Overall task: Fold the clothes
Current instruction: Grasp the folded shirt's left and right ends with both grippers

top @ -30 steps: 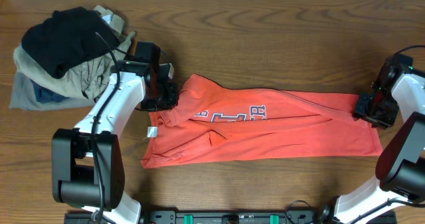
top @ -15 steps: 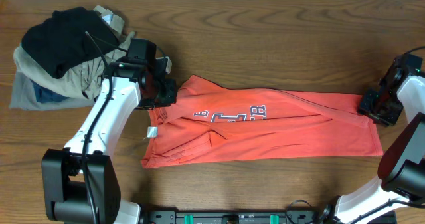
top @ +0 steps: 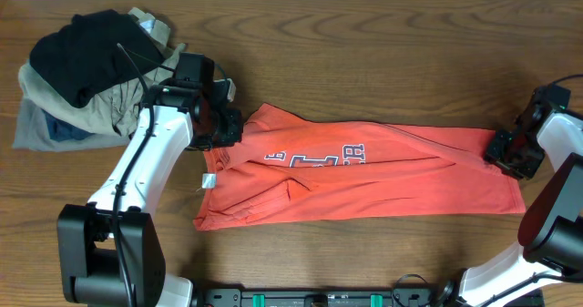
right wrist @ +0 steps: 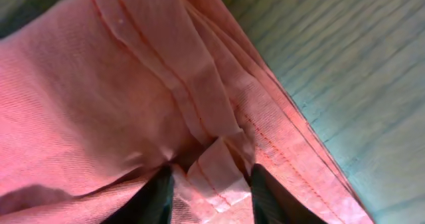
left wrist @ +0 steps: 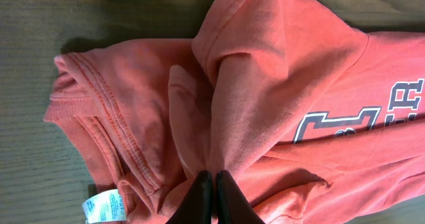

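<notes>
The T-shirt (top: 364,184) is red-orange all over, hems and neck ribbing included, with stitching of the same tone; in the right wrist view it looks paler, a salmon pink. Its chest lettering (top: 314,157) is dark blue edged with white. A small care label (left wrist: 99,207) at its left end is white with faint blue print. The desk (top: 364,61) is mid-brown wood with darker streaked grain. In the pile at far left, the top garment (top: 82,52) is black, the one beneath (top: 118,111) khaki, the lowest (top: 36,134) grey. Both arms (top: 150,157) are white with black joints, and the left fingers (left wrist: 199,197) and right fingers (right wrist: 156,194) are black
</notes>
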Robot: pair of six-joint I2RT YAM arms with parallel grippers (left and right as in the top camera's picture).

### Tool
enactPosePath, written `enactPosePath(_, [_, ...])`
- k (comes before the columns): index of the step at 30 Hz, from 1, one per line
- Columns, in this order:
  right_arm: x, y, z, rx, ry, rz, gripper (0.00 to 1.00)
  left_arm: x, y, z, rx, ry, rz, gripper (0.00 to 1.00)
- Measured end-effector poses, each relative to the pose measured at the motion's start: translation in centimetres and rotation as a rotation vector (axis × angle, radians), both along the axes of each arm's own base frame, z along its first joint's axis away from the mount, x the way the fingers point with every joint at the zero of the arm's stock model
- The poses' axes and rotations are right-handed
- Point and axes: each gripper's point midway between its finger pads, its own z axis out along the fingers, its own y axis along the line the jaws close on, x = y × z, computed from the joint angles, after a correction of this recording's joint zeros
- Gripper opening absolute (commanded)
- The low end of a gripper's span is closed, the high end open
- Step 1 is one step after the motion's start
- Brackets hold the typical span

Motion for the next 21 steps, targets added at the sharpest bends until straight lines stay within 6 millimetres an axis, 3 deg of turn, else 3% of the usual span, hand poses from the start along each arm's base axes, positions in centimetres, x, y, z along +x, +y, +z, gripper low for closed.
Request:
enactPosePath(4, [0.18,-0.08,0.0,-0.003,-0.008,-0.005,0.3,-0.08,0.01,-0.01,0.0,0.003,0.0,0.06])
enactPosePath(9, [0.26,-0.14,0.0,-0.006,-0.012,-0.011,0.12,-0.14,0.02,-0.02,0.001,0.006,0.0,0.06])
enactPosePath(14, [0.39,-0.14,0.01,-0.005,-0.017,-0.011,0.01,-0.15,0.02,-0.02,0.001,0.006,0.0,0.06])
enactPosePath(21, [-0.32,0.0,0.97,0.018,0.026,-0.017,0.01,-0.72,0.69,-0.09,0.029,0.026,0.008,0.06])
